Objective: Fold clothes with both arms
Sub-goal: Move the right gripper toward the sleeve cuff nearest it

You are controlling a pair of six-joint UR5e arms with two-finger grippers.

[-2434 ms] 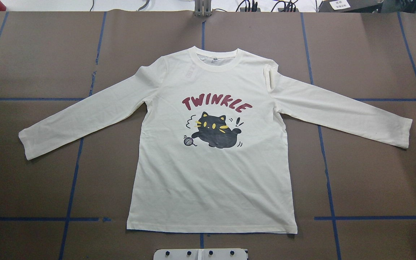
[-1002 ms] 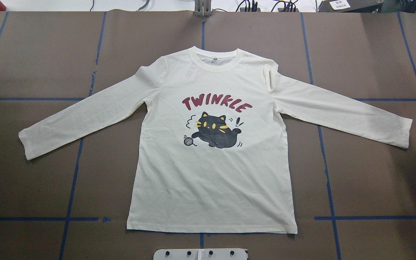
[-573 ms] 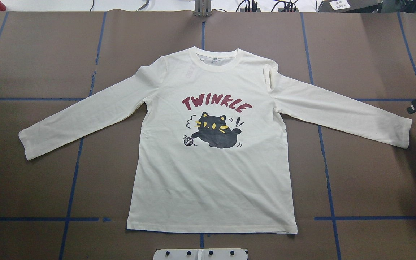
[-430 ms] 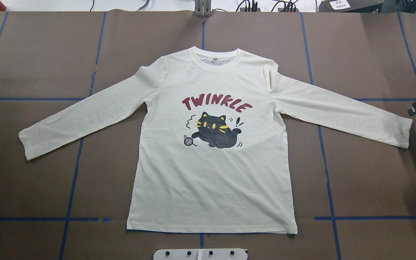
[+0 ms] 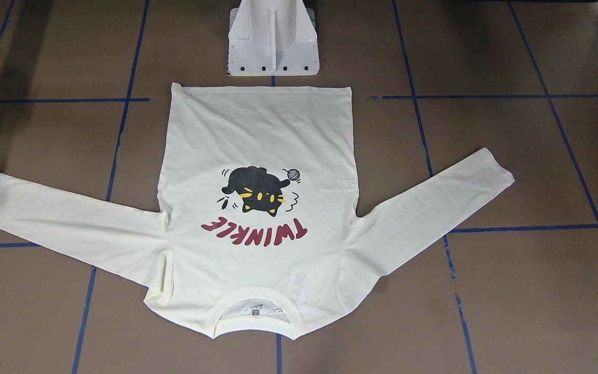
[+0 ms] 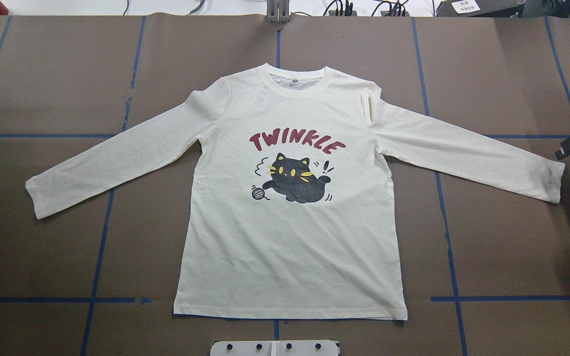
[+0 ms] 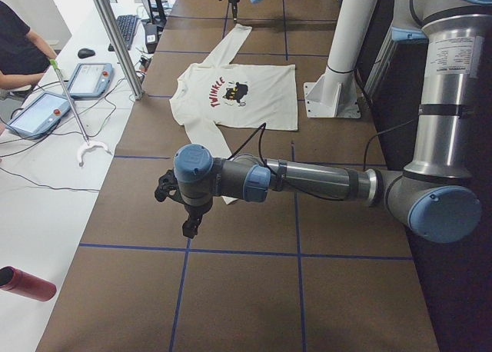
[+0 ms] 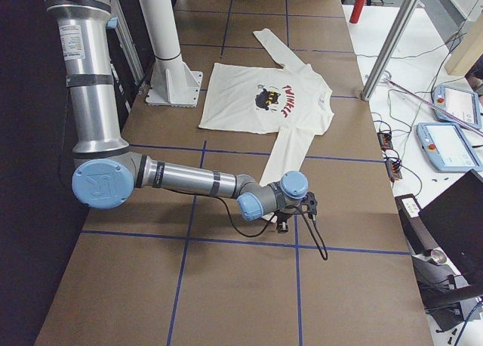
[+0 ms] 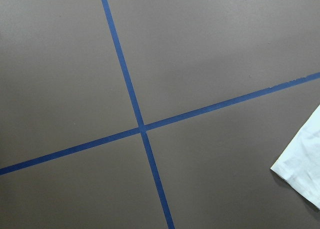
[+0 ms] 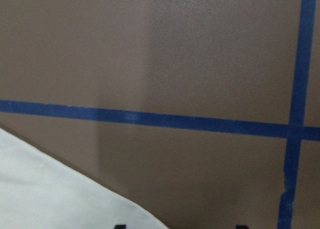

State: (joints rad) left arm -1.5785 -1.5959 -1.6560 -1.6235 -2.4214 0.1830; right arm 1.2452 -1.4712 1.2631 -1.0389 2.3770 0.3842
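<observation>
A cream long-sleeved T-shirt (image 6: 290, 247) printed "TWINKLE" above a black cat lies flat, print up, at the middle of the counter (image 6: 42, 74), its right-end cuff just beside the right hand (image 6: 567, 148), whose jaws stand apart and empty, while the left hand (image 7: 188, 225) hovers near the left-end cuff, its opening impossible to tell.

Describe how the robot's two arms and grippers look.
The left arm and the right arm are grey metal tubes with light-blue joint caps. Each upright segment carries a white printed label. A loose black cable loops near each wrist, and both the left gripper and the right gripper are black.
</observation>
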